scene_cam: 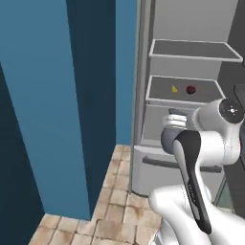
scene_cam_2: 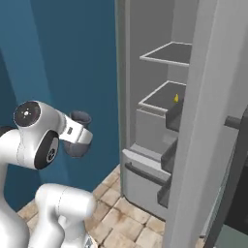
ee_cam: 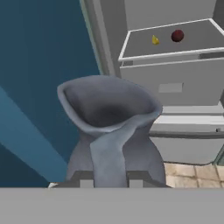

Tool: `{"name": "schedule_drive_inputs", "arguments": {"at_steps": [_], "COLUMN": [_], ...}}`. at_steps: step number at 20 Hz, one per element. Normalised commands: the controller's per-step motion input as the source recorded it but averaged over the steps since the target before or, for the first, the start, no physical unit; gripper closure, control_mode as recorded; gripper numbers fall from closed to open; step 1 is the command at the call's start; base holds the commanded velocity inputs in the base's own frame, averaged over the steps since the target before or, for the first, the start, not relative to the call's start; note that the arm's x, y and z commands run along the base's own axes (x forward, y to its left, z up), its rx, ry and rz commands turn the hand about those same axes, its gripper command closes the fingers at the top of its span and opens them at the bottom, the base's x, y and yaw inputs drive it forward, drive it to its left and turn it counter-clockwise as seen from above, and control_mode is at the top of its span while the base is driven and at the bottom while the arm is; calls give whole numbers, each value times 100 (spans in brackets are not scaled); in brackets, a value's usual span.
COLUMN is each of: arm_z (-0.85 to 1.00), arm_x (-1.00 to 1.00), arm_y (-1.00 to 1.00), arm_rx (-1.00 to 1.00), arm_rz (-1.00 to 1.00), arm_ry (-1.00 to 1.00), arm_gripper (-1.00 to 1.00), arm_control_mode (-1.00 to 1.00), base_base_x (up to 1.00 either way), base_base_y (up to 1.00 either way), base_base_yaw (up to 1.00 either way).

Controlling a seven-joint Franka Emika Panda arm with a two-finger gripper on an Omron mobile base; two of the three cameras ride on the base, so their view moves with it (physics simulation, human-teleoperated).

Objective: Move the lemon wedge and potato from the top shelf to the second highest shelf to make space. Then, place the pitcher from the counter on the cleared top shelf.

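Observation:
My gripper (ee_cam: 111, 181) is shut on the pitcher (ee_cam: 109, 131), a blue-grey vessel with a flared rim held upright close to the hand camera. From the right base view the pitcher (scene_cam_2: 80, 133) and gripper (scene_cam_2: 77, 138) hang left of the open fridge, below shelf height. The lemon wedge (scene_cam: 174, 88) and the potato (scene_cam: 191, 89) lie side by side on the second highest shelf (scene_cam: 208, 91). Above it, the top shelf (scene_cam: 191, 49) is bare. The lemon wedge (ee_cam: 155, 40) and potato (ee_cam: 177, 36) also appear far ahead of the hand. The counter is out of view.
The open fridge door (scene_cam_2: 208, 121) with its dark bins stands at the right. A pale drawer (scene_cam: 158, 167) fills the fridge's lower part. A blue wall (scene_cam: 48, 95) is on the left, and tiled floor (scene_cam: 119, 210) lies below.

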Motion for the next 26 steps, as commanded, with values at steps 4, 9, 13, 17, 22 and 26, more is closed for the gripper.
{"name": "schedule_drive_inputs", "arguments": {"at_steps": [4,9,13,17,22,26], "arm_z": [0,0,0,0,0,1], "arm_x": [0,0,0,0,11,8], "arm_y": [0,0,0,0,0,0], "arm_rx": [0,0,0,0,0,0], "arm_rz": [0,0,0,0,-1,0], "arm_ry": [0,0,0,0,-3,-4], "arm_gripper": [100,100,100,100,100,100], "arm_control_mode": [100,100,100,100,-100,-100], "base_base_x": [69,71,70,52,23,0], "base_base_y": [0,6,14,22,10,0], "base_base_yaw": [-51,-43,-32,-17,-5,0]}}
